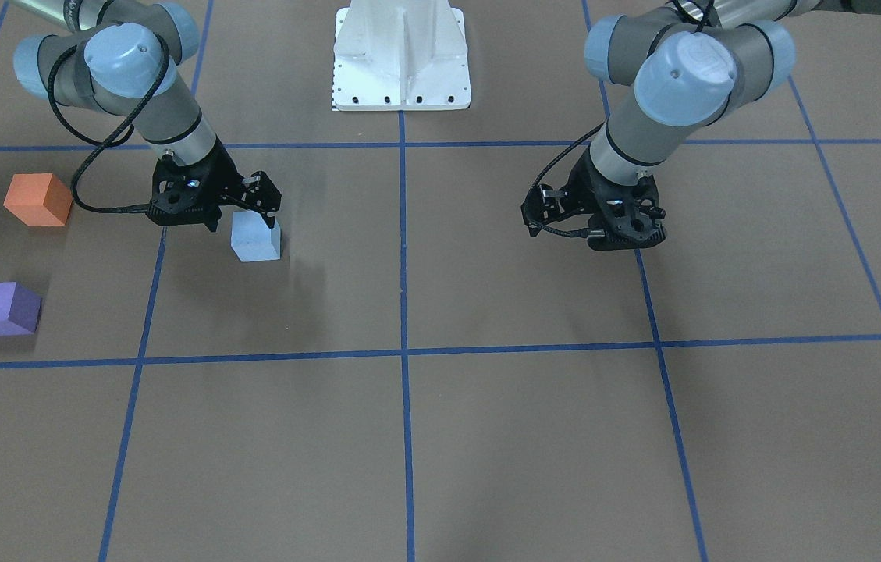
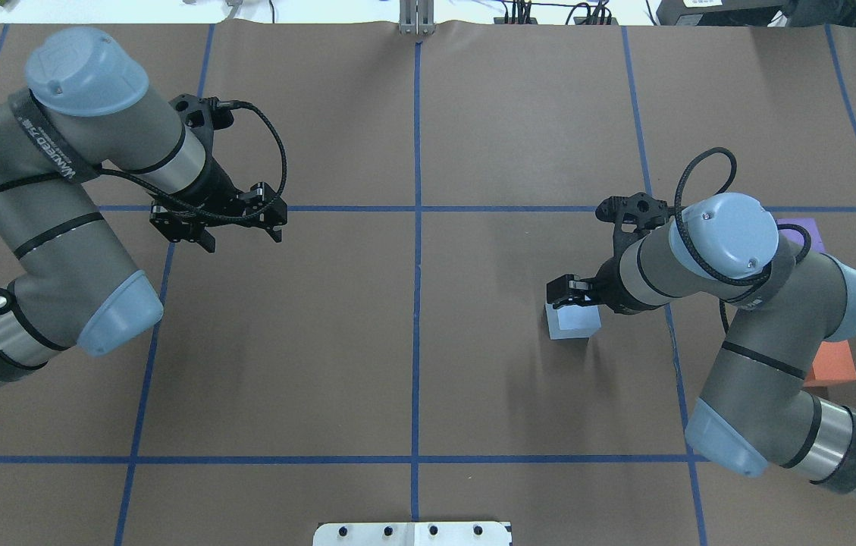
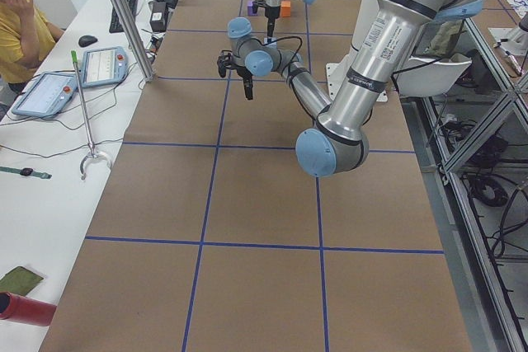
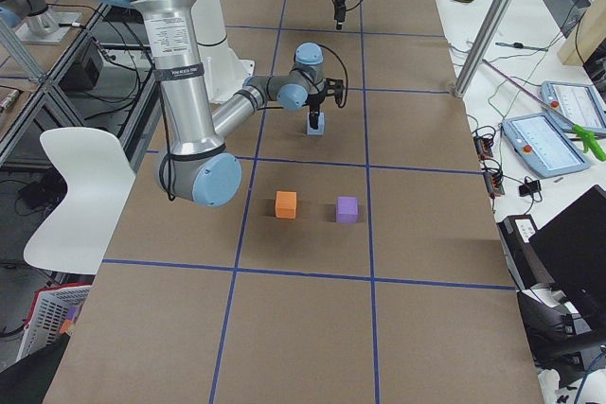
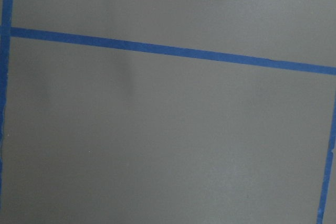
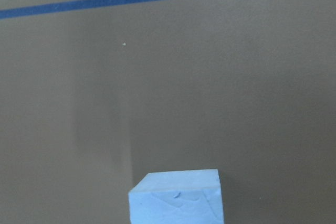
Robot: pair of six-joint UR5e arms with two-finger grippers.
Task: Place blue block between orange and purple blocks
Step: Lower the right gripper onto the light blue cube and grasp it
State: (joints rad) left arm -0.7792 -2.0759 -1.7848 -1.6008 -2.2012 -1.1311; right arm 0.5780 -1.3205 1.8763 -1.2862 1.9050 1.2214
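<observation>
The light blue block (image 1: pixel 255 240) sits on the brown table and also shows in the overhead view (image 2: pixel 572 324) and at the bottom of the right wrist view (image 6: pixel 177 198). My right gripper (image 1: pixel 267 209) hangs right above it, fingertips about level with its top, and looks open. The orange block (image 1: pixel 38 199) and the purple block (image 1: pixel 1 308) stand apart from each other, further out on my right. In the overhead view my right arm partly hides both of them. My left gripper (image 1: pixel 627 234) hovers open and empty over bare table on the other side.
Blue tape lines (image 1: pixel 403 351) divide the table into squares. The white robot base (image 1: pixel 401 62) stands at the table's near edge. A side bench with tablets (image 4: pixel 544 139) and a metal pole (image 3: pixel 124 14) flank the table; a person (image 3: pixel 16 22) sits there.
</observation>
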